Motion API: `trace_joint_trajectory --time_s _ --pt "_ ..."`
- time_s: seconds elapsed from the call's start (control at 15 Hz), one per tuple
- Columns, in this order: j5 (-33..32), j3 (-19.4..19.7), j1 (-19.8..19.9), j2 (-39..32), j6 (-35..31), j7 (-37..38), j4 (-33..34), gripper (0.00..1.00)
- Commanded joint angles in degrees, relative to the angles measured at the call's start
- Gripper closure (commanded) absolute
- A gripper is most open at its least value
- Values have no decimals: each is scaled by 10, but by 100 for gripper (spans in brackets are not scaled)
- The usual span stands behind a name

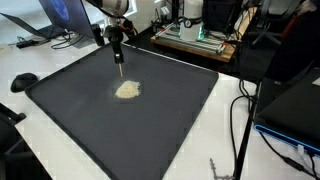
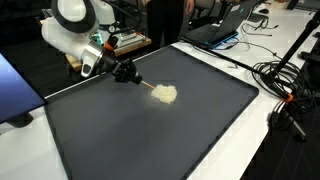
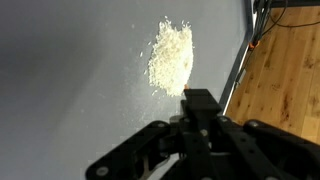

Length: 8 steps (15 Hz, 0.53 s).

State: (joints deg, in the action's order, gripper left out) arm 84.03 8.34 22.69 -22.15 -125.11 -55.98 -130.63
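A small pile of pale crumbs [image 1: 128, 89] [image 2: 165, 94] [image 3: 170, 55] lies on a large dark mat [image 1: 90, 130] [image 2: 150, 140]. My gripper [image 1: 118, 47] [image 2: 127, 74] [image 3: 200, 105] hangs just beside the pile, shut on a thin stick-like tool [image 1: 121, 66] [image 2: 143, 84]. The tool points down at the mat, and its tip ends close to the pile's near edge. In the wrist view the tool shows only as a small bit of orange just past the black fingertips. Whether the tip touches the crumbs I cannot tell.
The mat covers a white table [image 1: 235, 150]. An open laptop [image 1: 50, 20] and a black mouse [image 1: 23, 81] sit at one end, cables [image 1: 240, 110] [image 2: 285, 85] along one side. Electronics [image 1: 195, 35] stand behind. The wooden floor [image 3: 285, 70] shows past the mat's edge.
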Motion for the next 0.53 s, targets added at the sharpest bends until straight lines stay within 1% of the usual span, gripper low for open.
trace_joint_trajectory --time_s 0.0,0.2,0.33,0.47 --pt "66 23 -54 102 -58 -28 -101 97" --pt "82 26 -90 161 -113 -24 -140 97" --pt "64 21 -109 196 -160 -7 -154 97" --pt "31 13 -127 223 -217 10 -158 97"
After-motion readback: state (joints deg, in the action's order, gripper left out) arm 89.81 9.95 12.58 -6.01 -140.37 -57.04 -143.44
